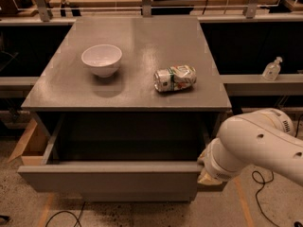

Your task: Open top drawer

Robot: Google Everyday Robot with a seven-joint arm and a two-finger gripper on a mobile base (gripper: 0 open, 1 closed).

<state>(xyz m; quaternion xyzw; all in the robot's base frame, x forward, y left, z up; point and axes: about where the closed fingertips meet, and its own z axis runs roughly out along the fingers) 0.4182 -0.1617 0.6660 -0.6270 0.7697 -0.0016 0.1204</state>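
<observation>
The top drawer (109,178) is a wide matte grey front with a deep grey box. It stands pulled well out from under the grey cabinet top (132,60), and its dark inside shows. My gripper (206,171) is at the right end of the drawer front, at its top edge, on the end of my white arm (258,143). The tan fingertips show past the arm's end.
A white bowl (101,60) and a crushed can (174,78) lying on its side rest on the cabinet top. A lower drawer front (137,203) shows under the open drawer. A clear bottle (272,70) stands on the ledge at right. Cables lie on the floor.
</observation>
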